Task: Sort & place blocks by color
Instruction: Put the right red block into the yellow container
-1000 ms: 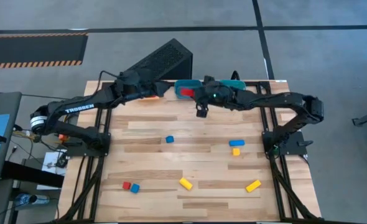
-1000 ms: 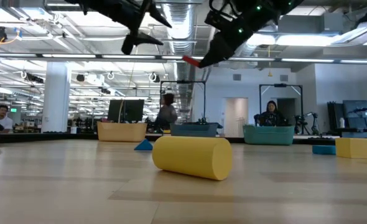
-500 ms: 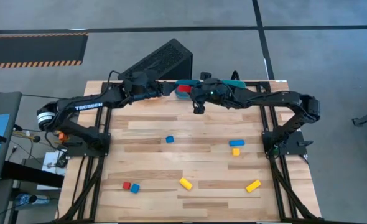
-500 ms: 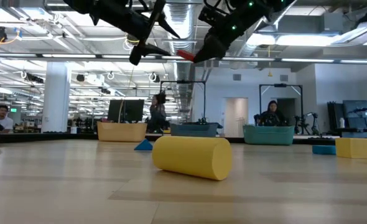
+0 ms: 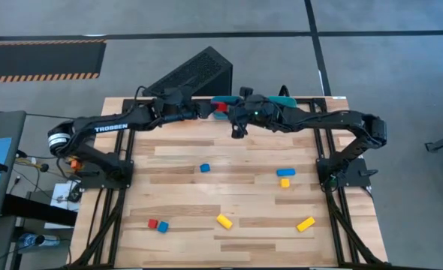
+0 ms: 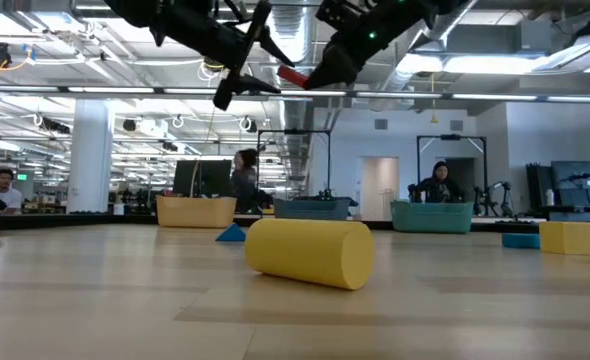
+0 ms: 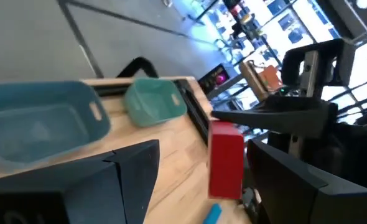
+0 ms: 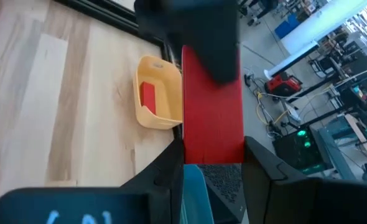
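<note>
- Seven loose blocks are counted on the table point(image 5: 229, 154) in the high view: one red, three blue and three yellow.
- A red block point(image 5: 152, 223) and a blue block point(image 5: 162, 226) are seen touching near the front left.
- A single blue block point(image 5: 204, 168) is seen near the middle.
- A short blue bar point(image 5: 285, 172) lies on the right with its long axis across the table; a small yellow block point(image 5: 284, 182) sits just in front of it.
- Two yellow bars are found at the front: the yellow bar point(image 5: 224, 221) near centre and a second yellow bar point(image 5: 305, 224) to its right, both lying at a slant.
- An eighth piece, a red bar point(image 8: 212, 112), is clamped at one end between the fingers of the right gripper point(image 5: 225, 109), high above the far edge; its long axis runs straight out from the fingers.
- The left gripper point(image 5: 203, 107) is held right beside that bar, jaws spread wide and holding nothing.
- Three bins are counted at the far edge: a yellow bin point(image 8: 155, 93) with one red block point(image 8: 147, 97) lying inside it, a blue bin point(image 7: 37, 127), and a teal bin point(image 7: 153, 102).
</note>
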You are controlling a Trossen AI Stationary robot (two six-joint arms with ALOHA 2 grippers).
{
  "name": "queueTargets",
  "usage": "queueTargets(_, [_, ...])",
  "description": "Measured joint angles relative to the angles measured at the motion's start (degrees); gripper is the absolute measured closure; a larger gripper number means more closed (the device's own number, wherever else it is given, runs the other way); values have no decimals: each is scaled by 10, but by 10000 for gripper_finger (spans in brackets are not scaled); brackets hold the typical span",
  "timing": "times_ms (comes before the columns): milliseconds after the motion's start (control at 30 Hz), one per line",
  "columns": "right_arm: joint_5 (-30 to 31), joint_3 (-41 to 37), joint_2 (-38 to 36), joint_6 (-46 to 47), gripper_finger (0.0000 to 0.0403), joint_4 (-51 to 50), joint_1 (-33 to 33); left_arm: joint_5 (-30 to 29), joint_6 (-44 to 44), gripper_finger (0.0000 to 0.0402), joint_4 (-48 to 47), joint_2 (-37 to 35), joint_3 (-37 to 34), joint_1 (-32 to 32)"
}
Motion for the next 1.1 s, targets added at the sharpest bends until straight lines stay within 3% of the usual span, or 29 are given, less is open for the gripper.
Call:
queueTargets(267, [1,0,0,25,284,-5,4,85,-8,174,38,44,-1,-2])
queueTargets(600, [3,0,0,36,284,-18,11,76,12,193,54,46,-1,18])
queueTargets(767, [3,0,0,35,284,-20,12,102,11,235,78,46,-1,30])
queueTargets(933, [2,0,0,35,284,-18,12,193,38,309,77,46,-1,42])
queueTargets(1033, [3,0,0,30,284,-19,12,202,40,363,66,46,-1,44])
queueTargets(1100, [3,0,0,28,280,-19,12,204,42,376,66,46,-1,47])
